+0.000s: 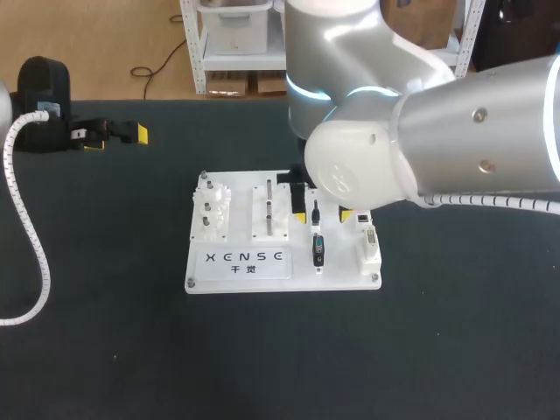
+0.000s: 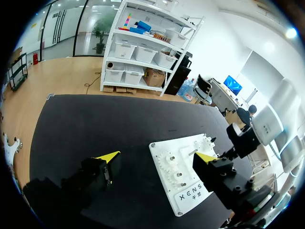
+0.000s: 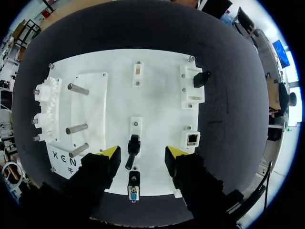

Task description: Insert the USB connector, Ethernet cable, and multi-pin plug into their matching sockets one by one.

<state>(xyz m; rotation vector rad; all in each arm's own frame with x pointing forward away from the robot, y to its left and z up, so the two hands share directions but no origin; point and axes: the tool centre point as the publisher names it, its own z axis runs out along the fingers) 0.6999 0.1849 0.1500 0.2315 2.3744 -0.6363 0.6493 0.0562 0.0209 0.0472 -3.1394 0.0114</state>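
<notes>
The right jaws hang wide open, empty, over the slim black USB connector at the middle of the white plastic socket board; closing off-centre could knock it askew. Well off the board, the left jaws gape empty.

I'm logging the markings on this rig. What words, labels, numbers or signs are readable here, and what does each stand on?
"XENSE": black capitals on the white board, along its front edge.
Under it, a smaller line of two characters: too small to read for sure.
Both wrist views show only part of the same print; the rest is hidden.
No other print, number or sign is legible on the table.
</notes>
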